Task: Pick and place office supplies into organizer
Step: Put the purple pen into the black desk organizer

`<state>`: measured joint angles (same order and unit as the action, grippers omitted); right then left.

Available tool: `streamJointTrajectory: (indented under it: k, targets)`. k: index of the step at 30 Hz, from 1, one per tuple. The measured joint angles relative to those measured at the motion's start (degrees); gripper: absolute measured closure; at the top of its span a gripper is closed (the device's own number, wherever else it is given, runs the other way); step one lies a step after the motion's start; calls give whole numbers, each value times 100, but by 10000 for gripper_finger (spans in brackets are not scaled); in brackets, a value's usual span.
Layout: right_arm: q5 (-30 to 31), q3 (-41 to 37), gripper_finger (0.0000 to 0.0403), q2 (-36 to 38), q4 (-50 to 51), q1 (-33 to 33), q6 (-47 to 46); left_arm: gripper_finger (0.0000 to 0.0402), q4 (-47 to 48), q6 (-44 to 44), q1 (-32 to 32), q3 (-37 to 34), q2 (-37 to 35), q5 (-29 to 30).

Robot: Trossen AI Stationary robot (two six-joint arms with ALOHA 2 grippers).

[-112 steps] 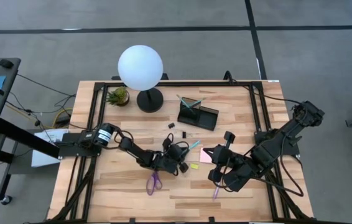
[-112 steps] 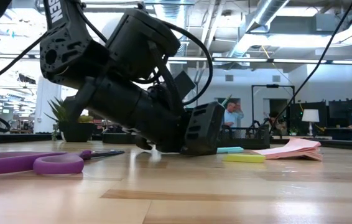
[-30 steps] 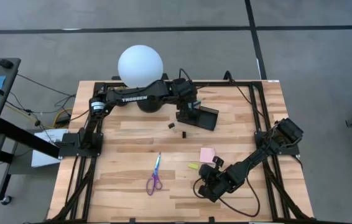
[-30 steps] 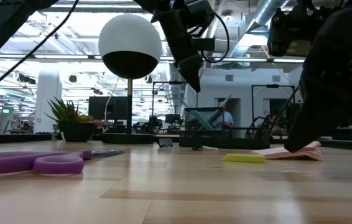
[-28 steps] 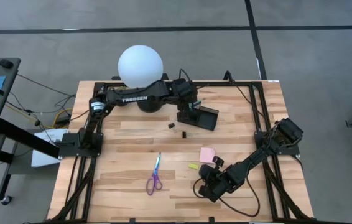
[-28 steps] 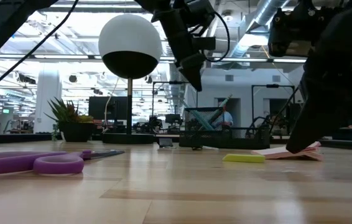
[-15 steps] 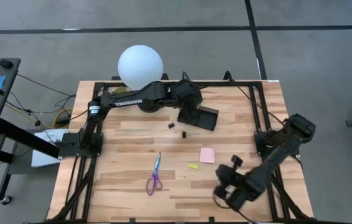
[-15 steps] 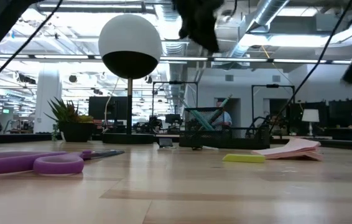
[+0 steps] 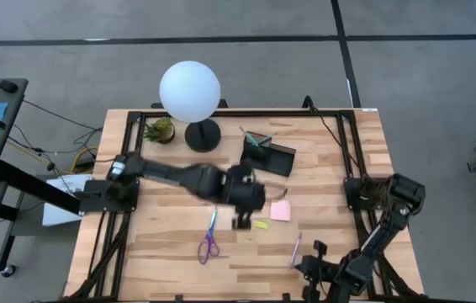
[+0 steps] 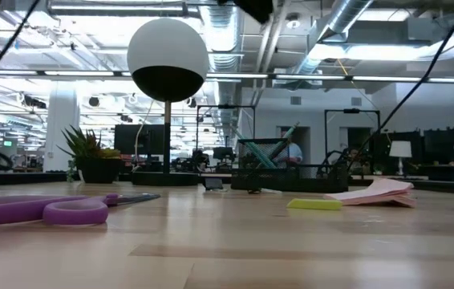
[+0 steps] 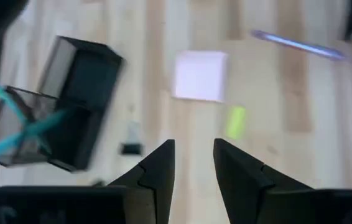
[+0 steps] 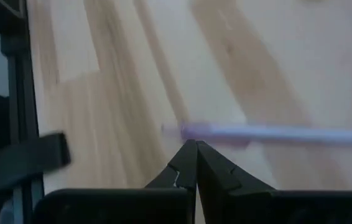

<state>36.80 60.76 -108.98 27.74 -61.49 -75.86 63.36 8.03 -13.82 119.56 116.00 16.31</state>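
While the left gripper (image 9: 244, 220) hovers mid-table, jaws parted and empty, the high view has the pink-purple pen (image 9: 294, 250) at 5 o'clock from it, well short of the organizer (image 9: 267, 151). In the right wrist view, the right gripper (image 12: 190, 163) is pinched closed, empty. Pen's probably light, stiff, rolls; grab mid-barrel.

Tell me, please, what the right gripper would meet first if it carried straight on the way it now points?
Most likely the pink-purple pen, lying crosswise on the table just beyond the shut right gripper. Depth is hard to judge, so it might pass above it.
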Motion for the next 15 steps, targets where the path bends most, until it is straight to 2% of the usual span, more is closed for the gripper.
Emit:
streamJointTrajectory:
  k: [3, 6, 8, 10, 11, 15]
  targets:
    - [-118, 4, 403, -108, -58, -148, -264, 294, 499, 615, -556, 1, -5, 463]
    - [-34, 6, 403, -233, -23, -249, -276, 294, 1214, 1521, -1051, 1, -13, 1609]
    - [-48, 6, 403, -305, -52, -199, -231, 294, 1947, 2450, -1299, 1, -35, 2209]
    - [-51, 26, 403, -361, -134, -94, -68, 294, 2696, 3459, -1520, 0, -81, 2459]
    - [-27, 28, 403, -392, -173, -41, 57, 294, 2757, 3838, -1617, -7, -108, 2558]
    - [13, 30, 403, -400, -305, 173, 637, 294, 2612, 4052, -2081, -188, -345, 2663]
